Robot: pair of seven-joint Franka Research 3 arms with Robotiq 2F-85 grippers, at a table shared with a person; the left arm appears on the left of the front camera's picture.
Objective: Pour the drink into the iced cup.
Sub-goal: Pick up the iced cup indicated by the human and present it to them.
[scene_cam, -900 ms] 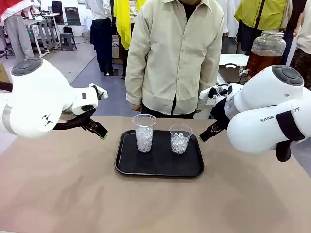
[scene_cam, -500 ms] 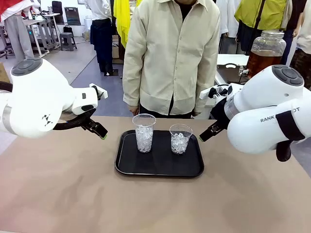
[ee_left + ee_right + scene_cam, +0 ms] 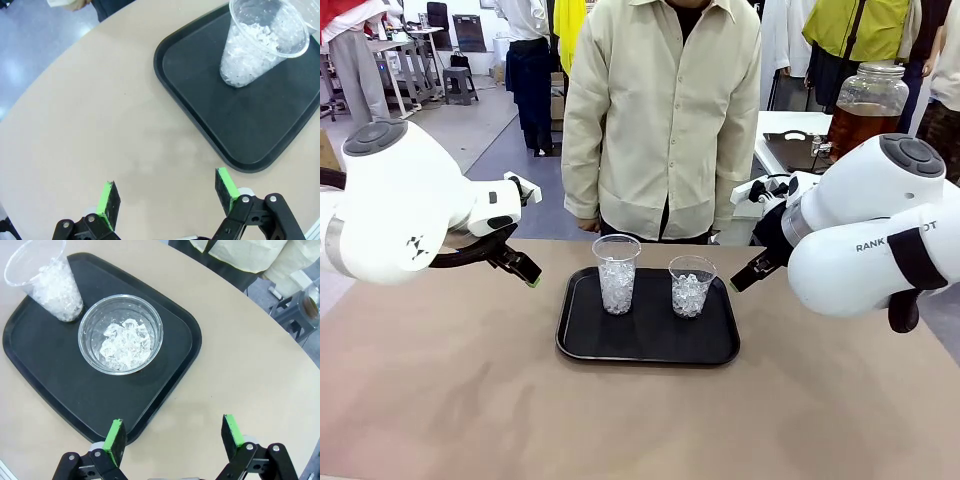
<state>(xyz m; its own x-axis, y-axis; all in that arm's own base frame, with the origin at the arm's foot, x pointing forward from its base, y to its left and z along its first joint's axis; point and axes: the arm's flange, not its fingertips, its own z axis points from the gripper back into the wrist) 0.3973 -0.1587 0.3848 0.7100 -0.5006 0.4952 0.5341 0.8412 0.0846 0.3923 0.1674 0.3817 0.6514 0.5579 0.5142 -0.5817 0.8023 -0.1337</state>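
Two clear plastic cups of ice stand on a black tray (image 3: 648,348): a taller cup (image 3: 617,273) on the left and a shorter cup (image 3: 691,286) on the right. Amber-brown drink fills a large glass jar (image 3: 867,100) on a table far back right. My left gripper (image 3: 525,270) hovers open left of the tray, and my right gripper (image 3: 745,273) hovers open to its right. In the left wrist view, the open left gripper (image 3: 167,196) is over bare table, short of the taller cup (image 3: 260,45). The right wrist view shows the open right gripper (image 3: 174,437) near the shorter cup (image 3: 120,334).
A person in a cream shirt (image 3: 665,110) stands at the table's far edge behind the tray, arms hanging down. Bare tan table (image 3: 470,400) spreads in front of the tray and to both sides. Other people and furniture stand farther back.
The person has shifted a little to the left behind the tray. Both arms, the cups and the tray have stayed where they were.
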